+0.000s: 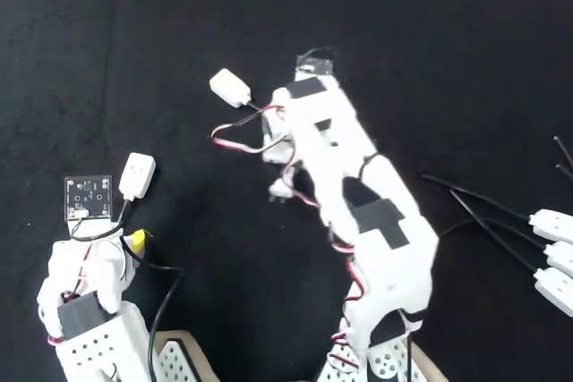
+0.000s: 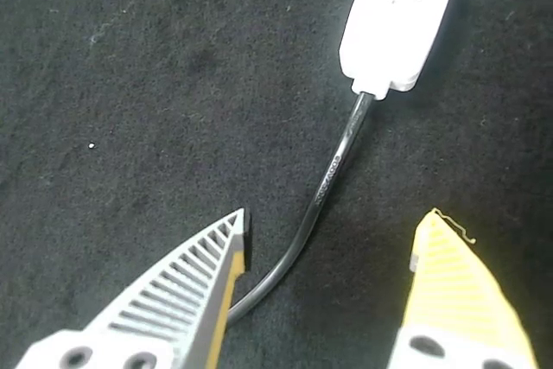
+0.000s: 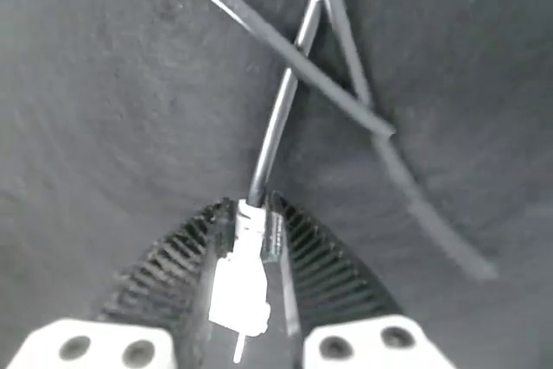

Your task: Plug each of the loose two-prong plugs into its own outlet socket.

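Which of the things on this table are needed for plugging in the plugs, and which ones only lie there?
For the job:
the outlet socket with its black cable; the two-prong plug held in the right fingers; three white cord ends side by side.

Just lying about:
nothing.

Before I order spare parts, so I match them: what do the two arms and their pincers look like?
The left arm and right arm are white printed shells with black tape patches and red-and-white wires. The left pincer has one white ribbed finger and one yellow; the right pincer has two dark ribbed fingers on white bases.
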You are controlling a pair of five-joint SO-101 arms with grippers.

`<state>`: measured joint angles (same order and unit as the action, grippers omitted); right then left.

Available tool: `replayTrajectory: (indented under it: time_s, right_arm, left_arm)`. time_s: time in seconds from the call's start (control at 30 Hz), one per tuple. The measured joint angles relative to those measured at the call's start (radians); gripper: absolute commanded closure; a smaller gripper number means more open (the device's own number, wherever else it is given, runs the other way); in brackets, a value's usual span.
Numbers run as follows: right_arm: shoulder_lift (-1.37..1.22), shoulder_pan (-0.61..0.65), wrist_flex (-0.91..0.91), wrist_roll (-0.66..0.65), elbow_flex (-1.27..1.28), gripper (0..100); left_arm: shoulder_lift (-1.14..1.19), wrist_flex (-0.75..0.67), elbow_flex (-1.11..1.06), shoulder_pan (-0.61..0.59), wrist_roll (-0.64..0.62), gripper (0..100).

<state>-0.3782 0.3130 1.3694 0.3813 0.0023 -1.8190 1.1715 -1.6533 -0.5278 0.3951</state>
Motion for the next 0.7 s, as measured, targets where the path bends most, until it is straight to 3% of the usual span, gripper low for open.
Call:
replayTrajectory:
  time_s: [0.17, 0.27, 0.5, 0.7]
  right_arm:
    - [0.008, -0.057, -0.032, -0.446, 0.0, 98.4]
    - [-0.014, -0.017, -0.046, -0.591, 0.005, 97.4]
    - [-0.034, 0.071, 0.077, -0.666, 0.002, 79.1]
    - [-0.035, 0.069, 0.239, -0.666, -0.052, 78.7]
  left_arm:
    - [0.0, 0.0, 0.0, 0.0, 0.0, 69]
    - [0.0, 0.0, 0.0, 0.0, 0.005, 69]
    - [0.0, 0.014, 0.0, 0.0, 0.054, 69]
    - [0.0, 0.014, 0.0, 0.0, 0.055, 69]
